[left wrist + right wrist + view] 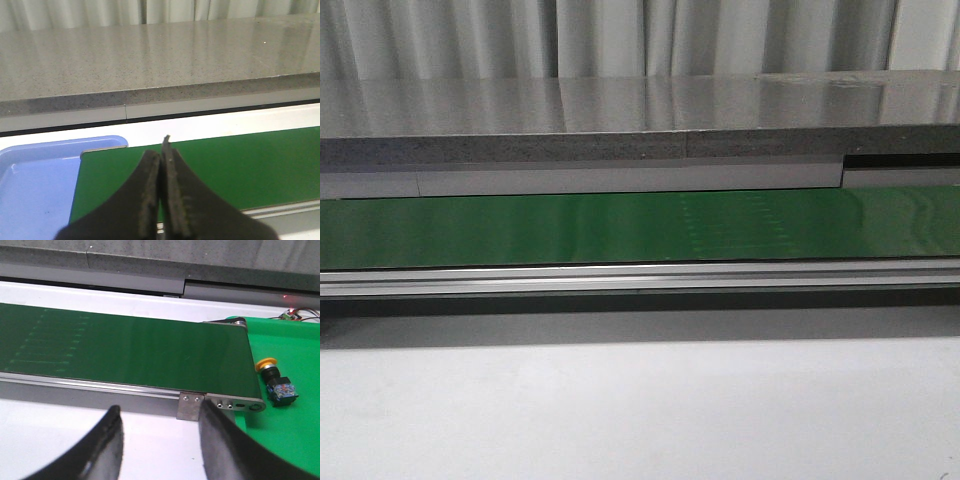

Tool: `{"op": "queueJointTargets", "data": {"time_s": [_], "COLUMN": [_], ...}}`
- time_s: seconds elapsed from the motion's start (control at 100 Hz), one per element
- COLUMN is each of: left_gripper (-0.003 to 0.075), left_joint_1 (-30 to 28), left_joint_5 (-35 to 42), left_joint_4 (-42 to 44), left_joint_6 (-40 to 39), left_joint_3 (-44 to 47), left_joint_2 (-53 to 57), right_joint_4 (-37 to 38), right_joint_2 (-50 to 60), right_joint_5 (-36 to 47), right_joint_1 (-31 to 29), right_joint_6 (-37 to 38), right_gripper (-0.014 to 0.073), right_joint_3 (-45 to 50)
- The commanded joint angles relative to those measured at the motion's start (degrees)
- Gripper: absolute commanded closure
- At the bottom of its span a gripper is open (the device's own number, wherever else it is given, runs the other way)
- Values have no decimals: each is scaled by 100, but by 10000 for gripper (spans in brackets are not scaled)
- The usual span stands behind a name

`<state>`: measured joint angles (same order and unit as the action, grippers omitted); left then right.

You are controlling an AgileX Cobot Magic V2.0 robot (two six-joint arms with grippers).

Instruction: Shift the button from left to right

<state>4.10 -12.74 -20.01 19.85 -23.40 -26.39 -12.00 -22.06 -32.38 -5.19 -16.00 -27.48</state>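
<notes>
**Button lying off the belt's end, both tools unloaded**

From the right wrist camera I can see the button point(276, 379) lying on its side on a bright green surface point(295, 430), just past the rounded end of the dark green conveyor belt point(125, 350). Its yellow-orange mushroom cap points back toward the belt end, and the blocky black body carries a blue patch with small coloured marks on its far face. It sits near the belt's metal end bracket point(235, 403) but apart from it, with bare green surface around it on all sides.

My right tool point(159, 440) is released, its two dark fingers spread wide over the white table point(75, 415) in front of the belt's aluminium side rail, grasping nothing. My left tool point(161, 190) is clenched, fingers pressed together with nothing between them, hovering above the belt's other end, where a light blue tray point(35, 185) lies just beside the belt edge.

In the front view I see the belt running the full width between its rail and a grey stone ledge point(620, 110); neither tool nor the button shows there.
</notes>
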Motion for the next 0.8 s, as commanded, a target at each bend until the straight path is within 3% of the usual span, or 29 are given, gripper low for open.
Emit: {"op": "queueJointTargets", "data": {"time_s": [0.0, 0.19, 0.79], "left_gripper": [740, 740, 740], "left_joint_1": [45, 45, 45], "left_joint_5": [432, 432, 432], "left_joint_4": [-90, -90, -90], "left_joint_6": [-15, -15, -15], "left_joint_3": [-168, -168, -168], "left_joint_2": [-44, -44, -44], "right_joint_4": [-94, -94, -94], "right_joint_2": [-22, -22, -22], "right_joint_5": [311, 330, 309], "right_joint_1": [-2, -2, -2], "right_joint_6": [-18, -18, -18], "right_gripper": [378, 669, 662], "right_joint_3": [-144, -144, -144]}}
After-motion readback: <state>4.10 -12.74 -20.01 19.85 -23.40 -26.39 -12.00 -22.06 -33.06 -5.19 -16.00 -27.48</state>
